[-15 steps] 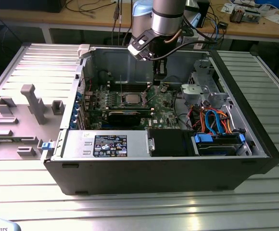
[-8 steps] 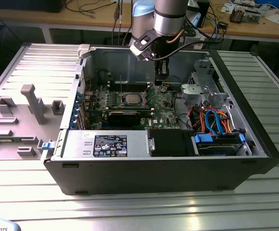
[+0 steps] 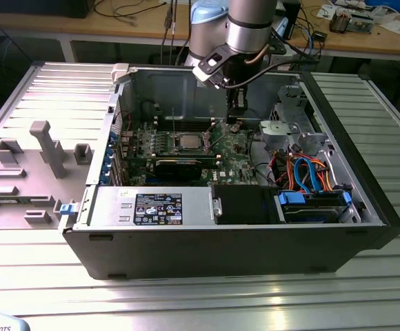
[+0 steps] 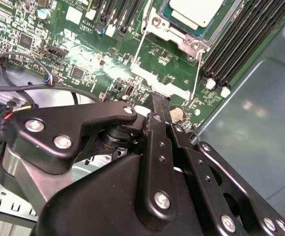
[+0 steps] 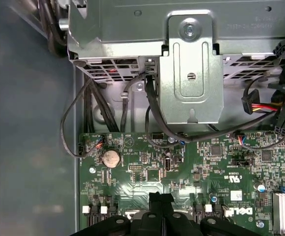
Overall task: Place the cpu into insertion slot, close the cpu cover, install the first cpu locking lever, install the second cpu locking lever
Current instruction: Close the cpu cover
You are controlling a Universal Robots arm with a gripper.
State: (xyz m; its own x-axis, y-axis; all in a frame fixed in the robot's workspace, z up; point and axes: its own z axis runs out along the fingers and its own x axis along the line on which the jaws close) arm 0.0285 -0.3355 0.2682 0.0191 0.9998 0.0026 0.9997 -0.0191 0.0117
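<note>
Where the arm reaches down into the open black computer case [image 3: 221,248] on the ribbed metal table [image 3: 186,303], the black gripper [image 3: 234,116] hangs over the green motherboard [image 3: 238,162]. It is toward the exterior view's right of the cpu [image 3: 188,141], a small square chip with a pale silver-grey top, and apart from it. The exterior view also takes in a grey moulded fixture tray [image 3: 48,148] beside the case, on its left.

The second wrist view brings the cpu [image 4: 194,9] close. It lies flat in the insertion slot [image 4: 184,35], the square silver-rimmed socket, and its top is bare. The cpu cover [image 4: 162,82], a thin silver metal frame, sits off it, between cpu and gripper [image 4: 160,101], with green board showing through its window.

Both wrist views show the fingertips [image 4: 156,105] pressed together with nothing between them.

The first wrist view has the gripper [image 5: 160,198] above the motherboard [image 5: 147,187], near a silver coin cell [image 5: 111,158]. A silver sheet-metal bracket [image 5: 191,69] and black cables [image 5: 155,118] lie beyond.
</note>
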